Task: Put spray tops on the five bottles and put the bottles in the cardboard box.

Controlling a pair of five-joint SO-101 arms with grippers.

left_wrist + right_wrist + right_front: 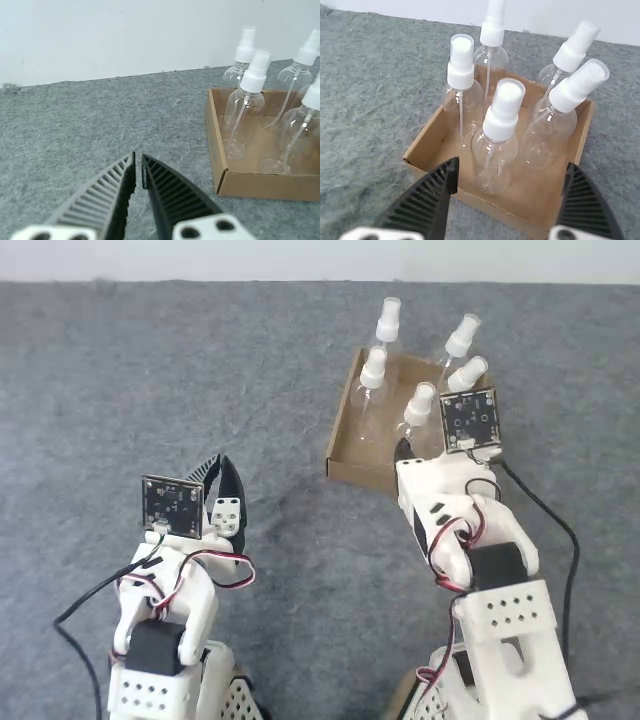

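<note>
Several clear bottles with white spray tops stand upright in the shallow cardboard box (345, 445), among them one at its near side (417, 410) (498, 140). The same box (427, 145) lies just beyond my right gripper (510, 182), whose fingers (432, 197) are spread wide with nothing between them; that arm (470, 530) sits at the box's near edge. My left gripper (138, 167) (225, 480) is held well above the grey carpet well left of the box (217, 145), jaws almost together and empty.
Grey carpet (150, 380) covers the whole table. A white wall (125, 35) rises behind its far edge. Cables trail from both arms near the front.
</note>
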